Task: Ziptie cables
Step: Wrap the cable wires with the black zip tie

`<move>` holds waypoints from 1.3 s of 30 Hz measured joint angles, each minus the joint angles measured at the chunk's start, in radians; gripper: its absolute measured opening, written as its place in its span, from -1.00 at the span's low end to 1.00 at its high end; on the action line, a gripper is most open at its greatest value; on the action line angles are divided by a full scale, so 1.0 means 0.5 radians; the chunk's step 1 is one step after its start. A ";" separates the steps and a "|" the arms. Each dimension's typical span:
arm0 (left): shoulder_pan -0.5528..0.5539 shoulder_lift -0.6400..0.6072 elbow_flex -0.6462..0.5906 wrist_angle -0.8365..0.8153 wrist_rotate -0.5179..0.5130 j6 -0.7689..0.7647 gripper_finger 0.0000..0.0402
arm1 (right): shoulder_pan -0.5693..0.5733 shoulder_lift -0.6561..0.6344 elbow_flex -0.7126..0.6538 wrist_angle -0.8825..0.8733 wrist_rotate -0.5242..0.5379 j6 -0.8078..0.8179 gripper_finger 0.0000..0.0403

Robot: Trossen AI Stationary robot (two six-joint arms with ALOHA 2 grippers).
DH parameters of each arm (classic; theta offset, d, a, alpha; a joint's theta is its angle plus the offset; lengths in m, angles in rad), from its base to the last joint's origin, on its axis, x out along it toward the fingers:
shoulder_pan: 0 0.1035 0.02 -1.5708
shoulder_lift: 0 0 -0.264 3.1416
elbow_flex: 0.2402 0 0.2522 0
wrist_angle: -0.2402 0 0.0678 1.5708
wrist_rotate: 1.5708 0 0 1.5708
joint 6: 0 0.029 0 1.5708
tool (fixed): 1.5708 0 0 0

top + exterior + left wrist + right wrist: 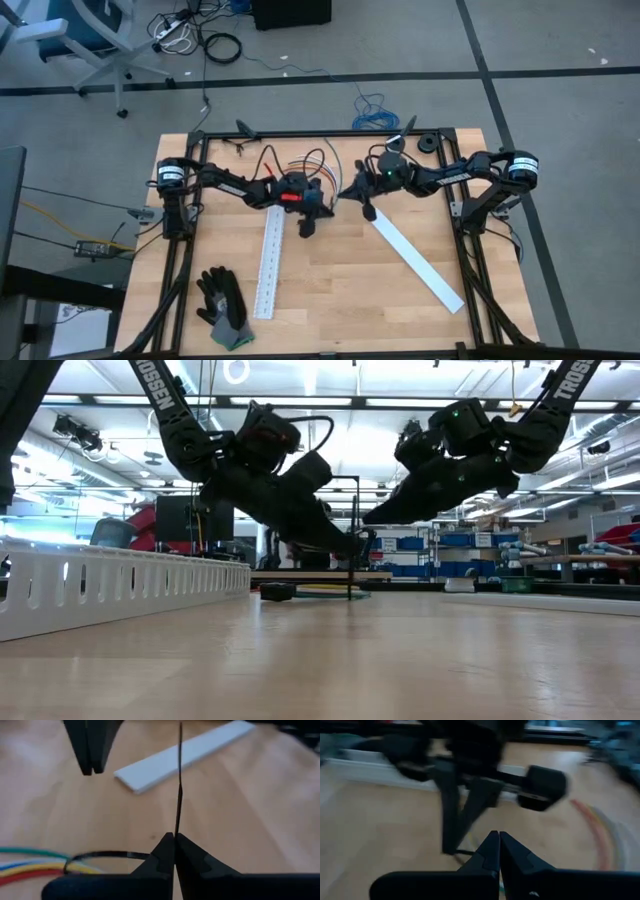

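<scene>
Clearly thin and black, the ziptie point(178, 780) stands pinched in the left pincer point(174, 840); right pincer point(499, 840) closed, empty.

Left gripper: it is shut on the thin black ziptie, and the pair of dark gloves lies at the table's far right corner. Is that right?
Not quite. In the high view the gloves lie near the table's front left corner. The rest holds: the left wrist view shows the left gripper shut on the ziptie.
</scene>
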 joint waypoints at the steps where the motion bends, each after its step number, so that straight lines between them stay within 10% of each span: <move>1: 0.008 0.000 0.000 0.002 0.066 0.020 -0.92 | -0.002 0.000 0.000 -0.001 -0.046 0.001 -1.00; 15: 0.210 0.000 0.000 -0.017 0.604 0.057 -0.92 | 0.075 0.158 0.207 0.038 -0.005 -0.079 -1.00; 25: 0.231 0.000 0.000 -0.172 0.693 0.093 -0.92 | -0.096 0.574 0.448 0.107 -0.639 0.217 -1.00; 39: 0.254 0.000 -0.001 -0.201 0.727 0.147 -0.92 | -0.023 0.580 0.426 -0.045 -0.422 -0.017 -0.82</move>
